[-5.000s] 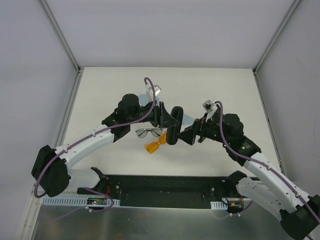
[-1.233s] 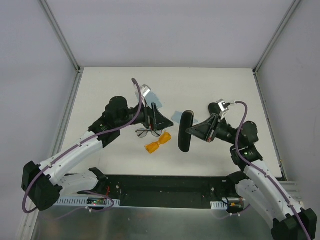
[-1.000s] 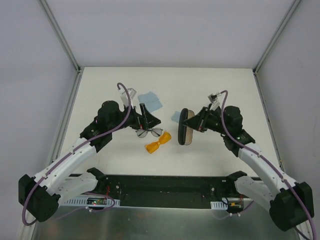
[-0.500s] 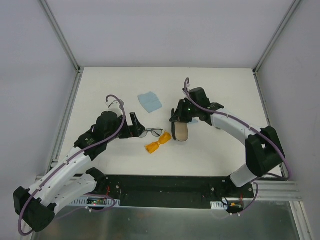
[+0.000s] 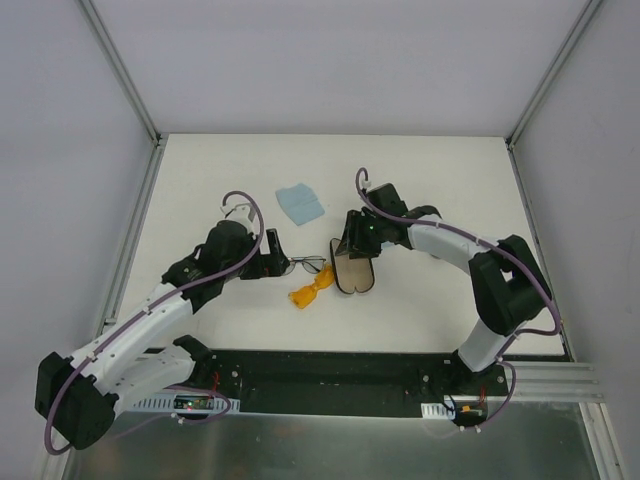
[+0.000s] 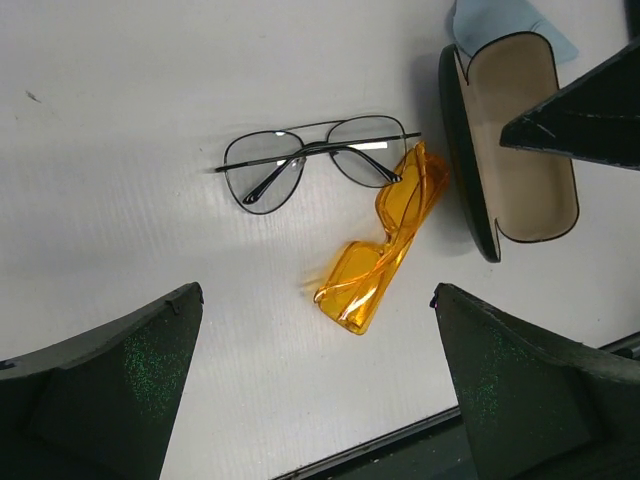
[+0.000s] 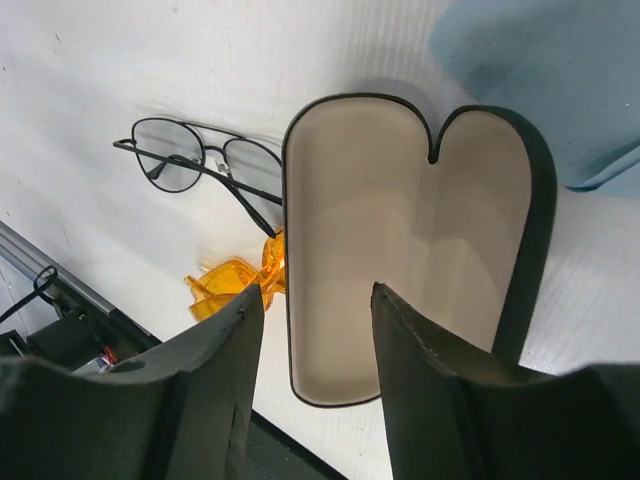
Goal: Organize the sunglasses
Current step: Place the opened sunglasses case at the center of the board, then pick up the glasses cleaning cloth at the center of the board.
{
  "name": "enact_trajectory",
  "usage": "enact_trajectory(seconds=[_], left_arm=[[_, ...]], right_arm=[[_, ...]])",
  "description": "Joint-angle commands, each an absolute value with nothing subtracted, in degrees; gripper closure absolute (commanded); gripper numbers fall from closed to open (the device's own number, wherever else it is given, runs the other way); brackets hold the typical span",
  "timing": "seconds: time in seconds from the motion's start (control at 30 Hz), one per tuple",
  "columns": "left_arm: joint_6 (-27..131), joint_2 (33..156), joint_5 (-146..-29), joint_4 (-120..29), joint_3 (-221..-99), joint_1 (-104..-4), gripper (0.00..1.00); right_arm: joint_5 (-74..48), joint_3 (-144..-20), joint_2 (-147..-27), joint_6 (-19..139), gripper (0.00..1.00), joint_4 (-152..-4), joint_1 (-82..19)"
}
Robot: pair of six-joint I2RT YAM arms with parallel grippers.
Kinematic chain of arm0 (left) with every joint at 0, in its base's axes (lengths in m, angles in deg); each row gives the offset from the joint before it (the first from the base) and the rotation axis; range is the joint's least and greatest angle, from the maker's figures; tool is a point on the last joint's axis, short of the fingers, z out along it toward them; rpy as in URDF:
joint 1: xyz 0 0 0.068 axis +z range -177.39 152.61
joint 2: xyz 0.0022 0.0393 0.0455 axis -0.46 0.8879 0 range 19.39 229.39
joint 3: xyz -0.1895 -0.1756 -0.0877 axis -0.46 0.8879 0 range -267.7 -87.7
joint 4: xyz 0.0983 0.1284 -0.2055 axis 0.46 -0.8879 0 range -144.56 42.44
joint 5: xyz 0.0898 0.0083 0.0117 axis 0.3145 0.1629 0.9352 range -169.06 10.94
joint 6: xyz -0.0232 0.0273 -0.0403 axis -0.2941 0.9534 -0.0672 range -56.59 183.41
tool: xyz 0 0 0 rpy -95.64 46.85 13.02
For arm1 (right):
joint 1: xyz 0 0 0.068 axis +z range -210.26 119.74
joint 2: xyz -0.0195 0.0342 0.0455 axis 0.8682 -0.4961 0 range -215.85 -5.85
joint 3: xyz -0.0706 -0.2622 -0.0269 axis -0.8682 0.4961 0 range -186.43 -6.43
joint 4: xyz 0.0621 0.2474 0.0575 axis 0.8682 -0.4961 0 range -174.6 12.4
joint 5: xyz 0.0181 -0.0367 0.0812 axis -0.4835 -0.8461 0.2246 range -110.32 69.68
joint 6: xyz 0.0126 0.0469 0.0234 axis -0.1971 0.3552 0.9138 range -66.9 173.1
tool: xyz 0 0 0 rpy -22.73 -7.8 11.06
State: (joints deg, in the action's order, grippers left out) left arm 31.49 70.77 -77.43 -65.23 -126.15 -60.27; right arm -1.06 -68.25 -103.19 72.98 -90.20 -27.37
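The wire-framed sunglasses [image 5: 304, 265] lie flat on the white table, lenses pale grey, also seen in the left wrist view [image 6: 265, 172] and the right wrist view [image 7: 165, 150]. The orange sunglasses [image 5: 312, 290] lie folded just in front of them [image 6: 385, 250] [image 7: 228, 282]. A black oval case [image 5: 352, 274] lies open beside both pairs, its beige lining up [image 6: 520, 170] [image 7: 400, 230]. My left gripper [image 5: 277, 252] [image 6: 315, 290] is open and empty, left of the sunglasses. My right gripper [image 5: 351, 248] [image 7: 316, 292] is open, its fingers astride the case's left rim.
A light-blue cloth [image 5: 300, 203] lies behind the sunglasses. A second blue cloth [image 7: 560, 90] lies partly under the far end of the case. The black base rail [image 5: 320, 375] runs along the near edge of the table.
The right arm has swung the case leftward and set it down open next to the sunglasses. The left gripper has let go of the case and drawn back left, staying open.
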Motion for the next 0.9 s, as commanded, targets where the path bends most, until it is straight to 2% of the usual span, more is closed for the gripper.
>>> enact_trajectory(seconds=[0.0, 0.23, 0.63, 0.87], left_arm=[[33.18, 74.40, -75.73, -65.49, -127.76, -59.64, 0.01], [33.44, 87.22, -69.05, -65.58, -137.86, -58.59, 0.02], [37.66, 117.55, -65.26, -66.37, -162.12, -53.23, 0.29], [38.72, 129.86, -65.88, -67.51, -172.59, -50.68, 0.33]], right_arm=[[-3.79, -71.55, -98.06, 69.63, 0.50, -94.55, -27.03], [-10.29, -71.03, -90.06, 63.74, 0.50, -100.09, -28.00], [-22.78, -62.95, -75.56, 59.16, 0.52, -100.01, -30.37], [-22.35, -57.06, -69.84, 59.60, 0.52, -96.06, -31.25]])
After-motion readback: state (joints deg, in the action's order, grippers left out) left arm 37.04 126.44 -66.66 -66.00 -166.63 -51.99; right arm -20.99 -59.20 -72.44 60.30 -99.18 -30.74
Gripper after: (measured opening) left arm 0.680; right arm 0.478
